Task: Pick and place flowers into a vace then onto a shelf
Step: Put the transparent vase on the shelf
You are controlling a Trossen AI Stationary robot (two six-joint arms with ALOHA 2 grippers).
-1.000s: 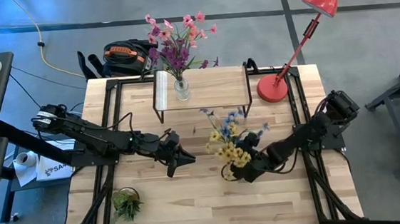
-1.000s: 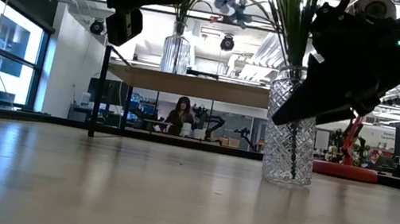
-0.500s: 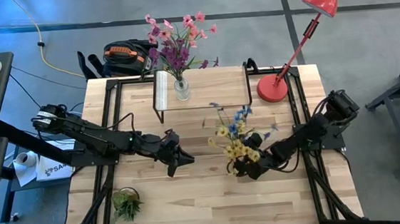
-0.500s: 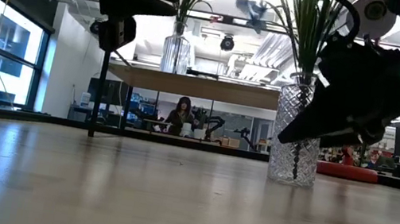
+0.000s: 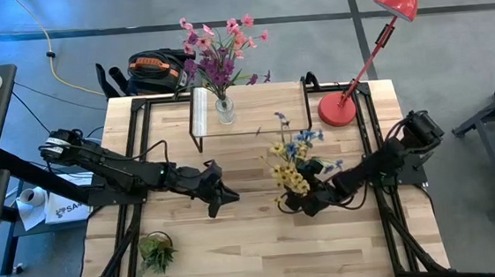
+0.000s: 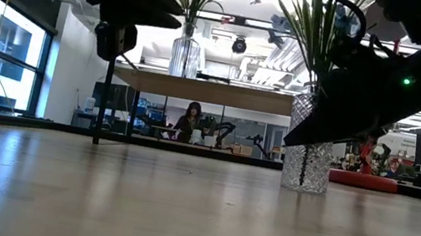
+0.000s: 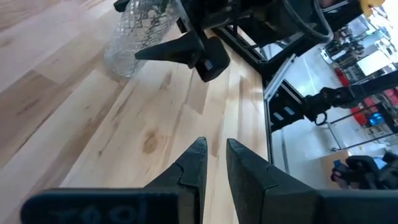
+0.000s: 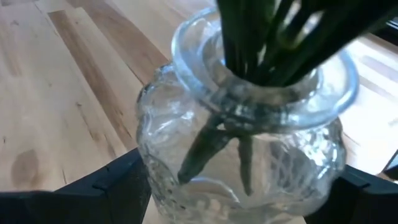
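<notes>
Flowers in blue and yellow (image 5: 291, 159) stand stems-down in a cut-glass vase (image 6: 309, 142) on the bench (image 5: 246, 231), near the shelf (image 5: 254, 110) but not on it. Gripped around that vase's body, fingers spread wide on either side: right end effector (image 5: 304, 201), arm reaching low across from the right edge. Upright on the shelf's left end, a second clear vase (image 5: 225, 110) carrying the pink and purple flowers (image 5: 216, 51). Stretched out toward mid-bench, left end effector (image 5: 223, 194), fingers narrowed with a slim gap, holding nothing, well apart from both vases.
</notes>
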